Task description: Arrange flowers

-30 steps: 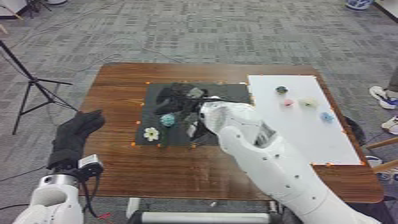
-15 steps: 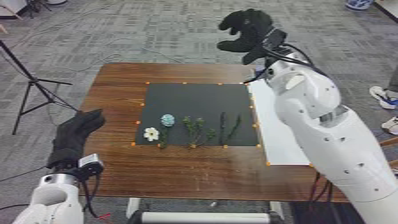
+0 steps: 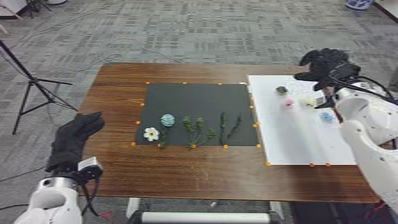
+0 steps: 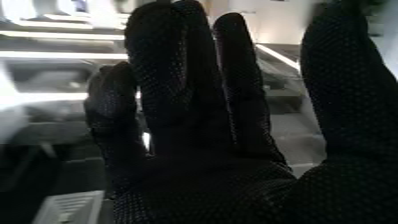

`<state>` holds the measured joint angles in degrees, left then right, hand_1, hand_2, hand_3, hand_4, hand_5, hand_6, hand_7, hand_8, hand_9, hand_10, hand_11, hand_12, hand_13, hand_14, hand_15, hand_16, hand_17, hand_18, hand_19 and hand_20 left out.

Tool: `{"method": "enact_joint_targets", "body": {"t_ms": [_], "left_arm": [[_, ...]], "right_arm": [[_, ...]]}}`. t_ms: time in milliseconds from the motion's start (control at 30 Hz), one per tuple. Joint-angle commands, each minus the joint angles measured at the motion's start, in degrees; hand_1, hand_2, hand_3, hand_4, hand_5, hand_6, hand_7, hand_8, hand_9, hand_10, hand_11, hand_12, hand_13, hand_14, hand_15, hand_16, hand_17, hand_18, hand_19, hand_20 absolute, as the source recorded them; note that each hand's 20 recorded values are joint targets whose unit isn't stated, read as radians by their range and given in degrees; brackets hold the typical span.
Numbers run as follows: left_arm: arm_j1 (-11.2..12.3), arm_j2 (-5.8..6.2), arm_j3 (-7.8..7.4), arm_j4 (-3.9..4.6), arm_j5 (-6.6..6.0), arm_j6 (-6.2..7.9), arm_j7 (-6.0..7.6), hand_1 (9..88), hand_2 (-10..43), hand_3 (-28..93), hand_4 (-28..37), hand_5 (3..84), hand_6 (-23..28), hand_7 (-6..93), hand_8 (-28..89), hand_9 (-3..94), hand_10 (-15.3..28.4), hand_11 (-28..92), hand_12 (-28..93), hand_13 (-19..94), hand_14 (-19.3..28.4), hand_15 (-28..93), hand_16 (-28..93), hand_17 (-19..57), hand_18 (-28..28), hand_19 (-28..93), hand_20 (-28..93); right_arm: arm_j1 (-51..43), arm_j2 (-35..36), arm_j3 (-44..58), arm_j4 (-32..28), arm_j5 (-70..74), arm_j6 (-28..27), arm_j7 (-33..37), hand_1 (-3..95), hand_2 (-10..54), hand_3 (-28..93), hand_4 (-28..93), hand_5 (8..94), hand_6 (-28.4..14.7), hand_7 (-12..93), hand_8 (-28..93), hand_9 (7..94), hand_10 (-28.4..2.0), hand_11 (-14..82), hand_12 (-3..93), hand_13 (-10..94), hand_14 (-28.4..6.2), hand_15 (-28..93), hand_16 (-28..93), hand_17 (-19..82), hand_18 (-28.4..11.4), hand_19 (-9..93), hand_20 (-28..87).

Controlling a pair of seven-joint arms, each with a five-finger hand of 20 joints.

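I have the right hand (image 3: 330, 69) at the upper right of the frame, by the far end of the white sheet (image 3: 306, 145), fingers half curled and apart, nothing in them. The left hand (image 3: 75, 132) sits at the left edge, relaxed and empty. On the black mat (image 3: 182, 95), mid-frame, lie the blue flower (image 3: 168, 120), the white flower (image 3: 151, 133) and the green stems (image 3: 194, 131). The pink bloom (image 3: 289, 103) and what looks like a cream one (image 3: 308, 102) are on the sheet, right of centre. I judge a bloom comes next: I'd descend straight over one, pinch low and lightly, and lift clear of its neighbour before crossing to a bare stem.
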<state>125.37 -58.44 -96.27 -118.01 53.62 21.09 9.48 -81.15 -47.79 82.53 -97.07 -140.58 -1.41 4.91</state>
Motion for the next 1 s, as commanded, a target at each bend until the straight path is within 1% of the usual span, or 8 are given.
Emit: {"method": "enact_joint_targets", "body": {"t_ms": [33, 167, 300, 500, 567, 667, 1000], "left_arm": [[1.30, -0.87, -0.27, -0.68, 0.00, -0.53, 0.19, 21.7, 14.9, 68, -28.3, 50.3, 3.2, 17.1, -7, 49.2, 13.9, 22, 13, 38, 17.3, 21, -1, 4.4, 8.8, 7, 13], [1.14, -1.12, -0.03, -0.83, 0.12, -0.70, 0.19, 21.6, 14.8, 68, -28.3, 50.3, 3.2, 17.1, -7, 49.1, 13.9, 22, 13, 38, 17.3, 21, -1, 4.3, 8.8, 7, 13], [0.96, -1.17, 0.20, -0.81, 0.23, -1.26, -0.07, 21.7, 14.9, 68, -28.3, 50.2, 3.2, 17.2, -7, 49.1, 13.9, 22, 13, 38, 17.3, 21, -1, 4.3, 8.8, 7, 13], [1.52, -1.38, 0.01, -1.07, 0.07, -1.10, -0.02, 21.6, 14.9, 68, -28.3, 50.3, 3.2, 17.0, -7, 49.2, 13.9, 22, 13, 38, 17.3, 21, -1, 4.3, 8.8, 7, 13], [1.54, -1.39, -0.02, -1.08, 0.18, -1.24, -0.09, 21.5, 14.9, 68, -28.3, 50.2, 3.1, 17.1, -7, 49.1, 13.9, 22, 13, 38, 17.3, 21, -1, 4.3, 8.8, 7, 13], [1.79, -1.50, -0.05, -1.23, 0.03, -0.97, -0.01, 21.6, 14.9, 68, -28.3, 50.2, 3.1, 17.0, -7, 49.2, 13.9, 22, 13, 38, 17.3, 21, -1, 4.3, 8.8, 7, 13], [2.19, -1.79, 0.03, -1.35, 0.10, -1.25, -0.03, 21.6, 14.9, 68, -28.3, 50.1, 3.1, 17.1, -7, 49.2, 13.8, 22, 13, 38, 17.3, 21, -1, 4.3, 8.9, 7, 13]], "right_arm": [[-9.72, -0.91, 7.11, 0.65, -0.25, -1.05, 2.98, 35.1, -9.5, 68, -18, 58.3, -0.8, 22, -10, 70.2, -12.8, 16.5, 17.6, 68, -12.1, 59, 31, 33, -23.8, 79, 55], [-11.65, -2.71, 8.40, 1.42, -0.98, -1.93, 2.77, 34.6, -9.5, 67, -18, 58.6, -0.8, 22, -10, 70.4, -12.9, 16.8, 17.7, 68, -12.2, 59, 31, 34, -23.8, 79, 55], [-12.22, -3.70, 8.48, 2.67, -2.48, -3.65, 2.30, 34.1, -9.5, 67, -18, 59.0, -0.8, 22, -10, 70.8, -13.1, 17.2, 17.7, 68, -12.3, 59, 31, 34, -23.8, 79, 55], [-13.61, -4.75, 9.60, 3.97, -4.00, -4.53, 1.93, 33.7, -9.5, 67, -18, 59.4, -0.9, 22, -10, 71.3, -13.0, 17.7, 17.9, 69, -12.3, 59, 31, 34, -24.0, 79, 55], [-14.14, -4.88, 10.19, 4.14, -4.13, -4.45, 2.13, 33.8, -9.5, 67, -18, 59.8, -0.9, 22, -10, 71.7, -12.9, 17.9, 17.9, 69, -12.2, 59, 31, 34, -24.0, 79, 55], [-14.80, -5.00, 11.09, 4.44, -4.83, -4.42, 2.13, 34.3, -9.5, 67, -18, 60.2, -0.8, 23, -10, 72.0, -12.7, 18.2, 18.1, 69, -12.2, 59, 31, 34, -24.0, 79, 55], [-16.76, -4.82, 13.18, 1.76, -0.53, -3.38, 3.34, 34.9, -9.5, 67, -18, 60.6, -0.6, 23, -10, 72.7, -12.9, 18.4, 18.1, 69, -12.2, 60, 31, 34, -24.1, 80, 55]]}}
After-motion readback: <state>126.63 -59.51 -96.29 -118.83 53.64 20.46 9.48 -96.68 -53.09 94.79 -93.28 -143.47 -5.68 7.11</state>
